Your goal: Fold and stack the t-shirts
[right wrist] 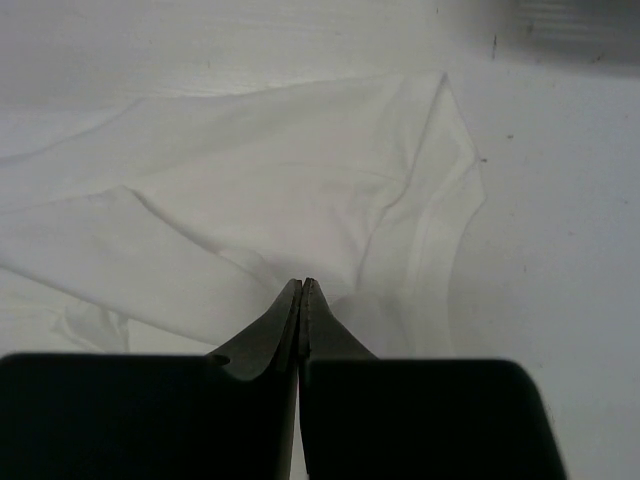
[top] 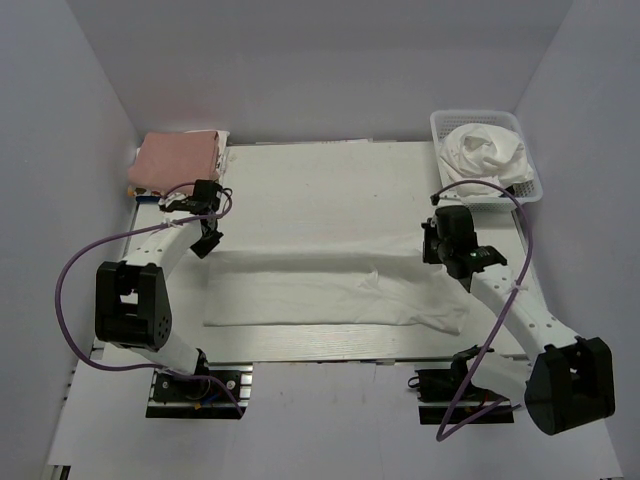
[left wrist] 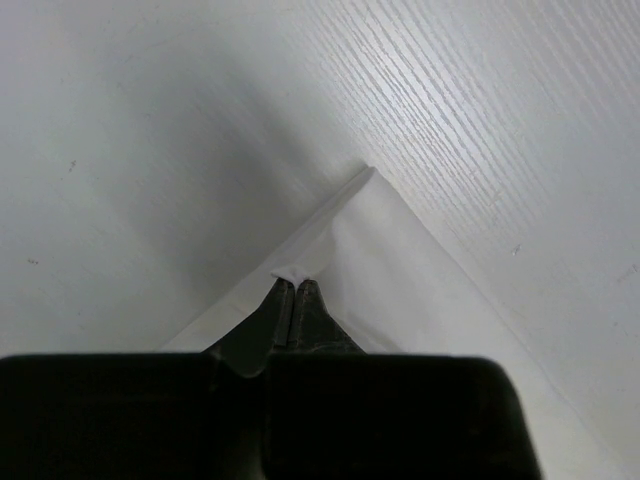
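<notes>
A white t-shirt [top: 320, 295] lies folded into a long band across the middle of the table. My left gripper [top: 207, 243] is at its far left corner; in the left wrist view the gripper [left wrist: 296, 281] is shut with a small pinch of the shirt's edge [left wrist: 400, 270] at the tips. My right gripper [top: 433, 254] is at the shirt's far right end; in the right wrist view the gripper [right wrist: 303, 285] is shut with the cloth [right wrist: 280, 170] bunching at the tips, beside a sleeve [right wrist: 440, 200].
A white lattice basket [top: 530, 178] at the back right holds crumpled white shirts [top: 485, 150]. A folded pinkish cloth stack [top: 178, 160] sits at the back left corner. Grey walls close in both sides and the back.
</notes>
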Controlling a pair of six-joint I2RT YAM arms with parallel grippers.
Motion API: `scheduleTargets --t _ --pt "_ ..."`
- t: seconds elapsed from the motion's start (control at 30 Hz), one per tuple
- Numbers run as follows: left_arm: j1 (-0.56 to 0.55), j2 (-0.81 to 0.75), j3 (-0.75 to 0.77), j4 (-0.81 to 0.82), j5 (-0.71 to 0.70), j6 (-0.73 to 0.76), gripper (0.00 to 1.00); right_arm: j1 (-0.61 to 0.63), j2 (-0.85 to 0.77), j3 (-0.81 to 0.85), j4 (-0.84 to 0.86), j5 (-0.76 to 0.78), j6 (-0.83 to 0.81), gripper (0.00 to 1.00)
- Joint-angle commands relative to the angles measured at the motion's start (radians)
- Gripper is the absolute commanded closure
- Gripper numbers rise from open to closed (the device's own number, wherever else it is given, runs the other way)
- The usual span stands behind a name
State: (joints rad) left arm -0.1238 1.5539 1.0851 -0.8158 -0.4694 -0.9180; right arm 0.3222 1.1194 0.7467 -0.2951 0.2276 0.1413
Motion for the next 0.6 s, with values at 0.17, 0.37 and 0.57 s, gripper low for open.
scheduleTargets --t 0.17,0.37,0.57 --pt "0.000 -0.035 -0.011 -0.005 -0.041 -0.038 1.00 0.003 -0.092 -0.049 -0.093 -0.053 0.104 1.00" --pt "0.021 -0.017 -0.011 -0.069 -0.060 -0.077 0.45 0.006 -0.124 -0.122 -0.222 -0.333 0.182 0.83" --pt "0.021 -0.040 0.035 -0.169 -0.086 -0.108 0.00 0.005 -0.107 -0.126 -0.407 -0.392 0.250 0.10"
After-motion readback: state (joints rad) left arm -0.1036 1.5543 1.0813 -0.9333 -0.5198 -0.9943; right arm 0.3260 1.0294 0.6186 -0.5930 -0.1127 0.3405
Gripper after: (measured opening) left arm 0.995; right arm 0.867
